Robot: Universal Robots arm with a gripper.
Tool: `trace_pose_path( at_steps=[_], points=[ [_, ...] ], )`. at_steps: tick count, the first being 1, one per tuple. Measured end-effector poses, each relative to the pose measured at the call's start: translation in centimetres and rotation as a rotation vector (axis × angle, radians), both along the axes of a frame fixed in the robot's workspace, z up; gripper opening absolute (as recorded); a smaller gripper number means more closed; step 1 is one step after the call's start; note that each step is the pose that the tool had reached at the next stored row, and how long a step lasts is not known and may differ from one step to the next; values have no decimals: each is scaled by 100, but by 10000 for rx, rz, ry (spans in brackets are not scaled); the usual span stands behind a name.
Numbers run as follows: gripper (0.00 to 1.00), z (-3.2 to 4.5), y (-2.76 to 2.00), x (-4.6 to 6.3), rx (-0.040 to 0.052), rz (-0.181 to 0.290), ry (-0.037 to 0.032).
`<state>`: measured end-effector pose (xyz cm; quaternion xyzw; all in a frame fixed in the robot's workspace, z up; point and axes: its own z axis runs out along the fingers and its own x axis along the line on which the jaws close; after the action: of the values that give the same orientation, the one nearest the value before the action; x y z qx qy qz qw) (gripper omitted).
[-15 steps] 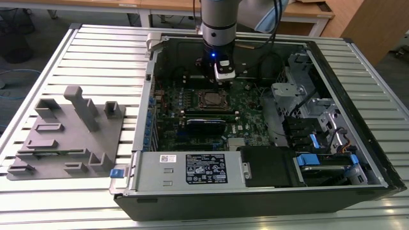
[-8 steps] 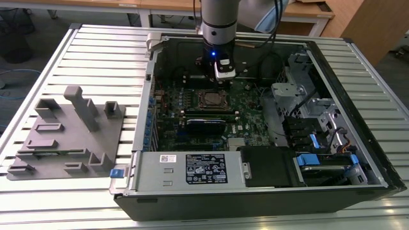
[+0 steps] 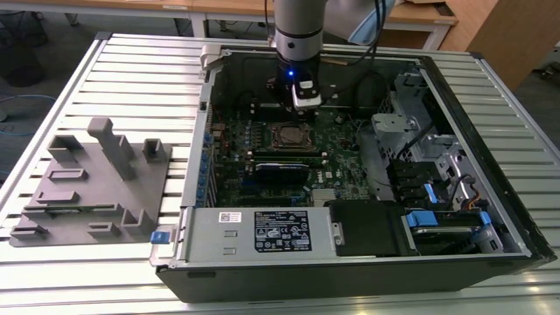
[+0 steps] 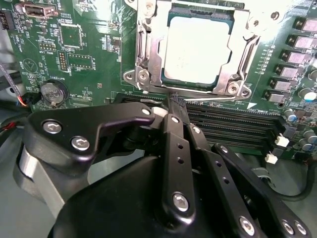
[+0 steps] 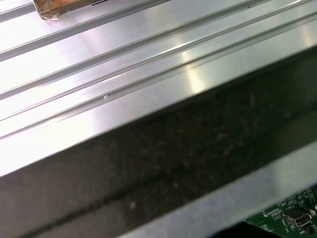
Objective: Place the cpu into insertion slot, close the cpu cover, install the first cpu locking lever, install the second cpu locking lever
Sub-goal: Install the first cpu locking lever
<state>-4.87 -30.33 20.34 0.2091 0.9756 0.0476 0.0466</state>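
i'm working over a table point(image 3: 114, 72) of ribbed metal slats, its bright grooves close up in the first wrist view point(image 5: 124, 59). on it lies an open computer case point(image 3: 350, 275), with a grey moulded fixture point(image 3: 88, 190) beside it at the exterior view's left. my arm point(image 3: 298, 26) reaches down into the case over the green motherboard point(image 3: 345, 141). my gripper point(image 4: 176, 105) hangs just beside the insertion slot point(image 3: 272, 136), on the side by the long black memory slots point(image 4: 233, 131). my fingers point(image 4: 171, 134) are drawn together at the tips; whether anything thin is nipped there, i cannot tell. the cpu point(image 4: 198, 47) sits in the slot, silver top up. the cpu cover point(image 4: 148, 54) lies down flat around it.
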Motion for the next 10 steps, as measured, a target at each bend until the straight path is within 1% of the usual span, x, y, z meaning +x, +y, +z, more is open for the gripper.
trace_pose_path(
  at_steps=[5, 10],
  points=[
    [11, 0, 25, -4, 1, -2, 0],
    [11, 0, 30, -4, 2, -7, 0]
  ],
)
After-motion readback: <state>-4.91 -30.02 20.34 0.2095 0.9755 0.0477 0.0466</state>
